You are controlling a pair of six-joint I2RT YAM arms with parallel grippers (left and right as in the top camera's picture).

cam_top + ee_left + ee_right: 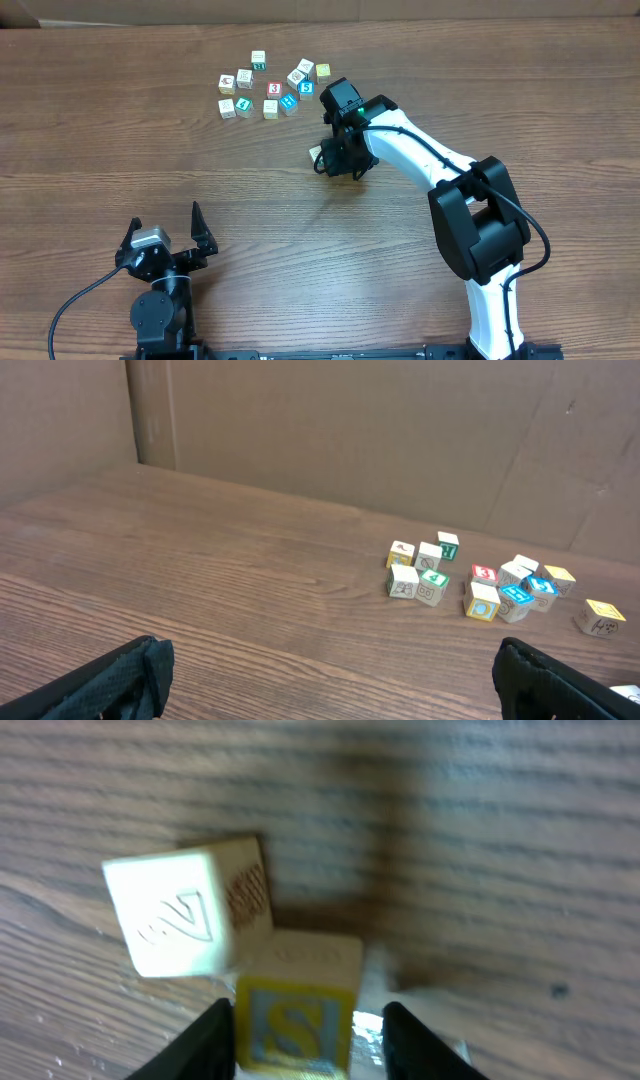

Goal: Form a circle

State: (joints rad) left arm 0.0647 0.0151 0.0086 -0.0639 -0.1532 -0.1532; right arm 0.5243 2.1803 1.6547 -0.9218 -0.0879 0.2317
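Several small picture cubes lie in a loose cluster at the far middle of the table. Its left few, white and teal-marked, stand in a small ring-like group, also in the left wrist view. My right gripper is low over the table, nearer than the cluster. Its jaws straddle a yellow S cube: the left finger touches it and a gap shows on the right. A white cube leans against the S cube's far left and shows as a pale cube. My left gripper is wide open and holds nothing.
Red, blue and yellow cubes make up the cluster's right half, close to the right arm's wrist. A cardboard wall stands behind the table. The right arm's white links reach across from the near right.
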